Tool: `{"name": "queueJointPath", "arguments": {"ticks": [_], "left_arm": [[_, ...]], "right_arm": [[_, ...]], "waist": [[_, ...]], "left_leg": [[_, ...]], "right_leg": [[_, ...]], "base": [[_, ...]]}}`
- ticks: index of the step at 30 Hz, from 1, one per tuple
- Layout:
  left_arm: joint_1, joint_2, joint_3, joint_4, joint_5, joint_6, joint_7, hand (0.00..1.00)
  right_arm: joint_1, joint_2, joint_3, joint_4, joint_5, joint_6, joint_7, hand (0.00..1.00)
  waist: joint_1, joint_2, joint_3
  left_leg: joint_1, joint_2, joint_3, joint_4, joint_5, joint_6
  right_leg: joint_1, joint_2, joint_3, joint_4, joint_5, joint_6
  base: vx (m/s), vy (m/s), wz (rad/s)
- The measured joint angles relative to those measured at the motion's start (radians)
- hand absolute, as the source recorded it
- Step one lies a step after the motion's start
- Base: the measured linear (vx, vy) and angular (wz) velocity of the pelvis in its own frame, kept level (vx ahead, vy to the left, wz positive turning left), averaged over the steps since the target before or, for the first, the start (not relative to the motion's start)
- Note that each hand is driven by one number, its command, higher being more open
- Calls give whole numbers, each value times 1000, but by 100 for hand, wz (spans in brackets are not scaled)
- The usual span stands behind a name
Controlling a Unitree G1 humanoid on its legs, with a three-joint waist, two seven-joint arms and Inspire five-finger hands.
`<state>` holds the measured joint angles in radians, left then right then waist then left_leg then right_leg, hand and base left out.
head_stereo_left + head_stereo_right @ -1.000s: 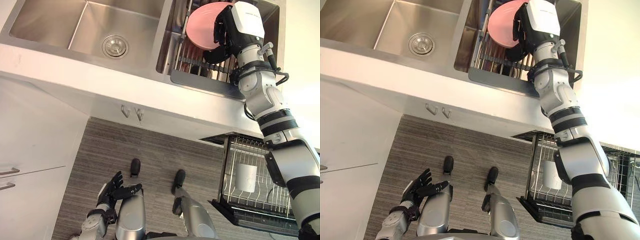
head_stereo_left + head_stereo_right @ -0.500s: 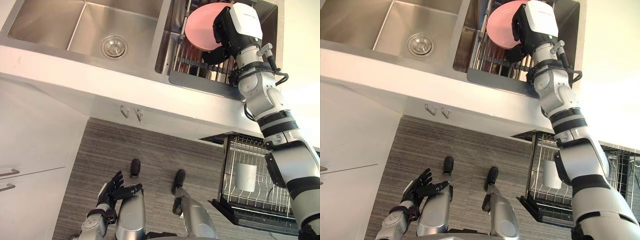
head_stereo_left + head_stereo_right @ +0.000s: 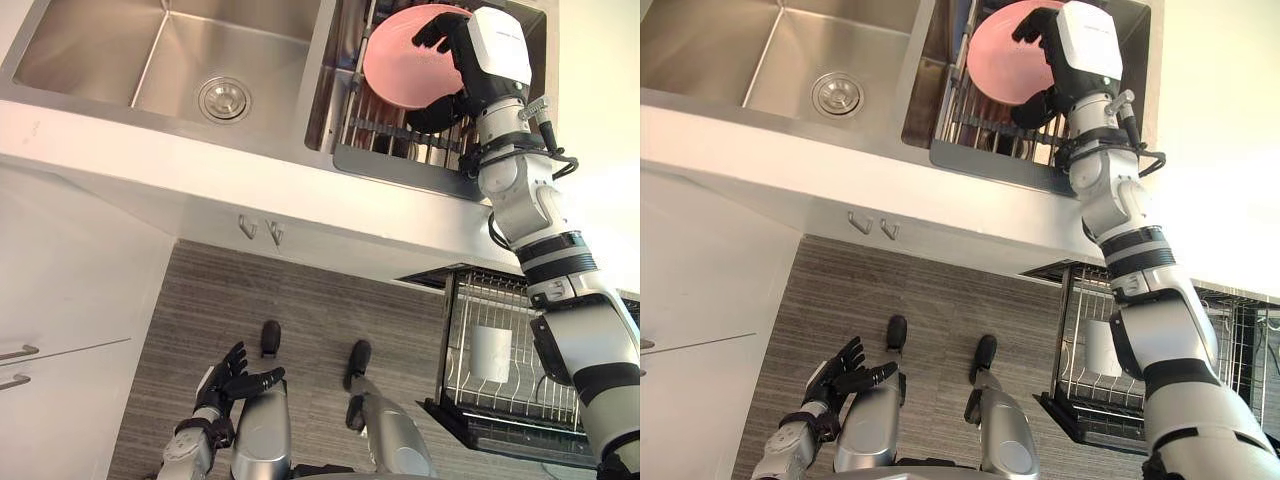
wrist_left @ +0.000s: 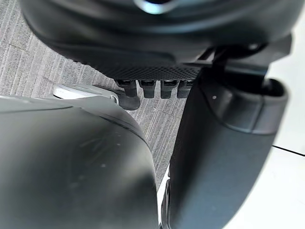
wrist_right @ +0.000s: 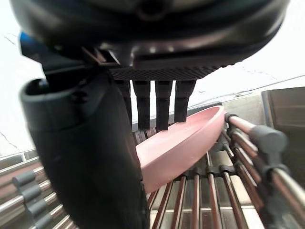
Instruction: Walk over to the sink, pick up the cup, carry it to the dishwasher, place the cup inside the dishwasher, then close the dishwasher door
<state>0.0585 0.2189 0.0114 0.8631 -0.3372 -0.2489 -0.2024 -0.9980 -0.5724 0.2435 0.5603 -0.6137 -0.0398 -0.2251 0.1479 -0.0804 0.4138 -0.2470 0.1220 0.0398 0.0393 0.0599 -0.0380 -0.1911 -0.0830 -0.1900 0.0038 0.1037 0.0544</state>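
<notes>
A white cup lies on its side in the pulled-out wire dishwasher rack at the lower right, below the counter. My right hand is up at the sink's right basin, against a pink plate that stands in a drying rack. Its fingers are partly bent and reach over the plate's rim, the thumb lies under it, and the hand is open. My left hand hangs low near the floor, open and empty.
The steel sink's left basin has a round drain. The counter edge juts out over two small hooks. White cabinet drawers with handles stand at the left. Grey plank floor lies between the cabinets and the dishwasher.
My right hand's fingers have partly uncurled and now stretch over the pink plate's upper edge. The view has shifted slightly. The left hand and the cup have not moved.
</notes>
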Motion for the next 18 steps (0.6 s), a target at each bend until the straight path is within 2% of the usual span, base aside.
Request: {"name": "queueJointPath", "arguments": {"ticks": [7, 18], "left_arm": [[1, 0, -7, 26, 0, 1, 0, 100], [1, 5, -19, 29, 1, 1, 2, 100]], "right_arm": [[53, 18, 0, -1, -18, 3, -5, 100], [101, 33, 0, -21, -100, 25, -149, 100]], "waist": [[0, -2, -43], [-4, -10, -65]], "left_leg": [[12, -2, 7, -27, 15, -1], [24, -6, 8, -59, 41, -3]], "right_leg": [[3, 3, -1, -8, -6, -6], [2, -1, -3, -11, -4, -3]], "base": [[0, 0, 0], [0, 0, 0]]}}
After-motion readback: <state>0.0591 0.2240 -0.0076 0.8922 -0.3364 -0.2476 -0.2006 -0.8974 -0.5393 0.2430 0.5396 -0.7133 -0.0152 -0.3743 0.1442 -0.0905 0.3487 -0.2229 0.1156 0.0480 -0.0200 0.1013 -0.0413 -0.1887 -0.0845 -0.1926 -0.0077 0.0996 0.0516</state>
